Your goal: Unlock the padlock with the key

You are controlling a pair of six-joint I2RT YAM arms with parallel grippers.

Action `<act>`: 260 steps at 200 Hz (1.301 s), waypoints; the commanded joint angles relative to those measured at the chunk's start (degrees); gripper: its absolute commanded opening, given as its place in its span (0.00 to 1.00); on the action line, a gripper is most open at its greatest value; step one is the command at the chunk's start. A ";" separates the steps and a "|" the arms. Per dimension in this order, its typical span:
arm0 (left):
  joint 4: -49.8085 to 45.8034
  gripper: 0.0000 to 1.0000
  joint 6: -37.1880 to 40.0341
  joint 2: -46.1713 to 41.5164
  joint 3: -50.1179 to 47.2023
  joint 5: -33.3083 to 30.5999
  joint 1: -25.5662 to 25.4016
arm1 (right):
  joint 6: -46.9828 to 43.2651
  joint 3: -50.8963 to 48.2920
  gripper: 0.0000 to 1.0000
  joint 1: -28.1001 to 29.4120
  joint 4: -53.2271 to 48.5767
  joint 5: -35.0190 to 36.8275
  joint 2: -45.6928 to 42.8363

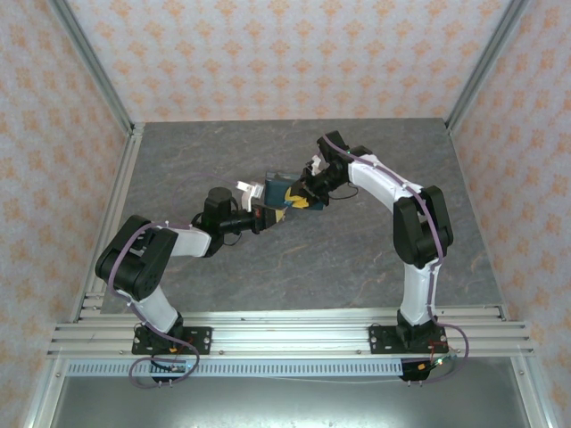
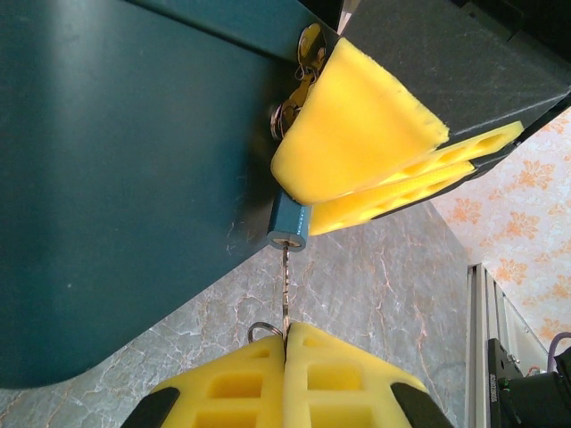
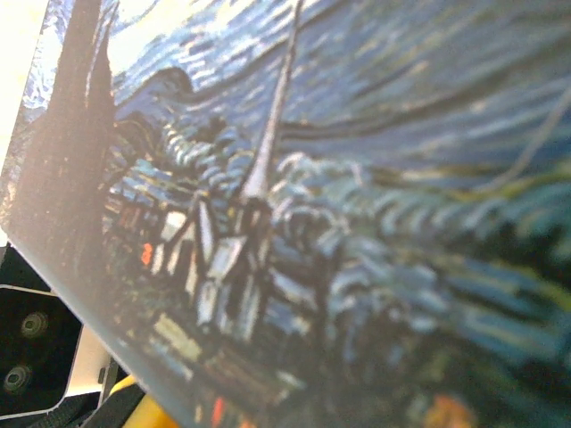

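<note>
The small teal padlock [image 2: 289, 223] hangs at the edge of the Starry Night tin [image 2: 116, 178], its keyhole end pointing down toward my left gripper. My right gripper [image 2: 300, 198] comes in from the upper right, and its yellow pads [image 2: 357, 134] are shut around the padlock's body. My left gripper [image 2: 286, 332] is shut on the head of the thin metal key [image 2: 285, 285]. The key's blade runs straight up and its tip meets the keyhole. In the top view the left gripper [image 1: 268, 217] and right gripper [image 1: 308, 200] meet at the tin [image 1: 278, 189] mid-table.
The tin's painted lid [image 3: 339, 178] sits blurred and close to the right wrist camera. A small key ring [image 2: 261, 332] pokes out beside the left pads. Metal hasp parts [image 2: 303, 76] sit above the padlock. Grey marbled tabletop [image 1: 357, 259] lies all round.
</note>
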 commanded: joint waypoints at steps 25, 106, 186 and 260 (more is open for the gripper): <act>0.99 0.00 1.15 -1.89 -0.05 -0.81 0.32 | -1.64 -0.86 0.00 -0.69 -1.27 -1.50 -2.14; 2.89 0.00 0.62 -1.38 -0.07 -0.99 0.32 | -0.58 -1.43 0.00 -0.70 -0.15 -3.17 -2.49; 3.01 0.00 1.33 -0.92 1.07 -1.69 -0.63 | -0.41 -1.41 0.00 -0.66 -0.67 -3.67 -2.56; 3.42 0.00 1.24 -1.93 0.33 -1.61 -1.09 | -0.33 -1.40 0.00 -0.69 -0.55 -3.14 -2.77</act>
